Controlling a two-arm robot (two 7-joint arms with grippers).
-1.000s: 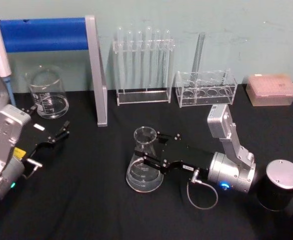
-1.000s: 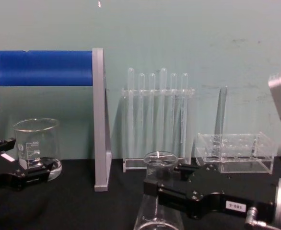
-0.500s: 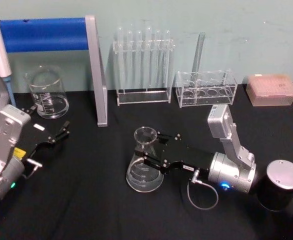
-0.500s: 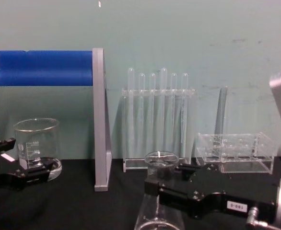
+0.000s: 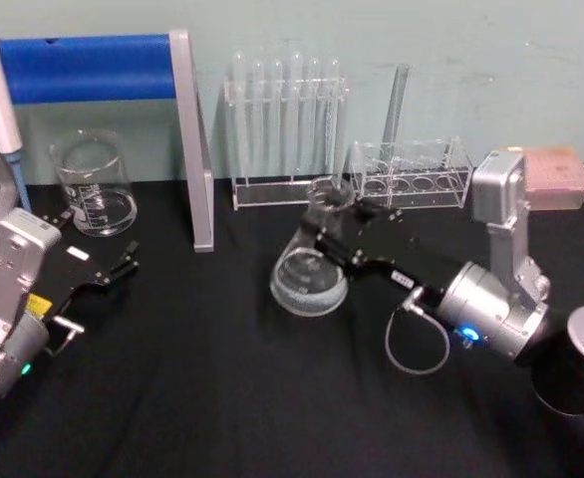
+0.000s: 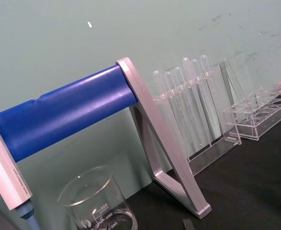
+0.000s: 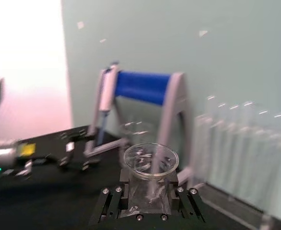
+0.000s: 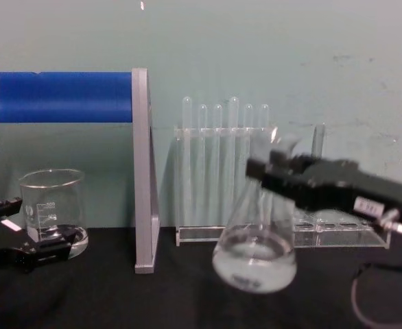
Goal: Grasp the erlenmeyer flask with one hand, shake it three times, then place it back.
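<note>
Flask [image 5: 310, 281] hangs tilted above the table [image 5: 222, 398], right gripper [image 5: 330, 217] clenched on its neck; left gripper [image 5: 98, 239] lies released, well apart.

We observe even, diffuse light from above. A soft shadow lies on the wall [image 8: 256, 55] beneath the blue bar [image 8: 64, 97]. Small glints mark the erlenmeyer flask [image 8: 254, 257]. In the right wrist view, the area beside the wall washes out white.
</note>
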